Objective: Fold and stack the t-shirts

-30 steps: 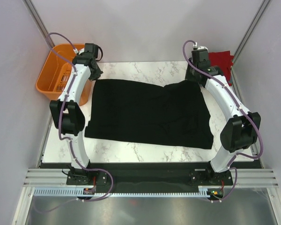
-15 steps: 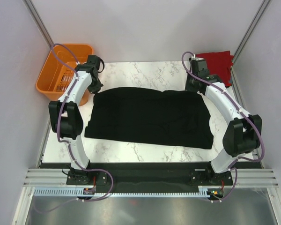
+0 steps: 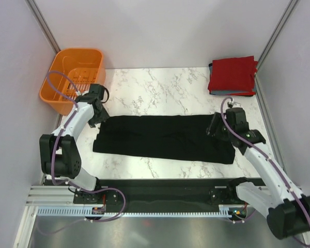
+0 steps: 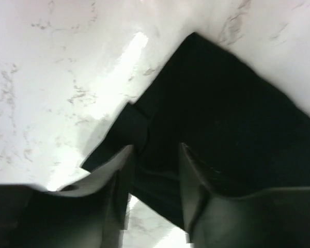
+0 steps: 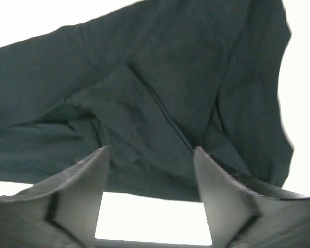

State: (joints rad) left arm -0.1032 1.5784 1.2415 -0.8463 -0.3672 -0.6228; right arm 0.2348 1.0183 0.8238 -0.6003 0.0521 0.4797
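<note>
The black t-shirt (image 3: 165, 137) lies on the marble table (image 3: 160, 88) as a long, narrow band folded over on itself. My left gripper (image 3: 98, 120) hovers over its far left corner; in the left wrist view the gripper (image 4: 155, 155) is open, with black cloth (image 4: 232, 113) lying loose below its fingers (image 4: 120, 173). My right gripper (image 3: 215, 128) is at the shirt's right end. The right wrist view shows it (image 5: 151, 155) open above the wrinkled cloth (image 5: 144, 77), gripping nothing. A folded red t-shirt (image 3: 231, 75) rests on a grey-blue one (image 3: 211, 77) at the far right corner.
An orange plastic basket (image 3: 75, 77) stands on the table's far left corner, close behind my left arm. Grey walls close in both sides. Bare marble shows between the black shirt and the far edge.
Both grippers drew the black shirt's far edge toward the near side, folding it into a narrower band. They then opened and let the cloth go.
</note>
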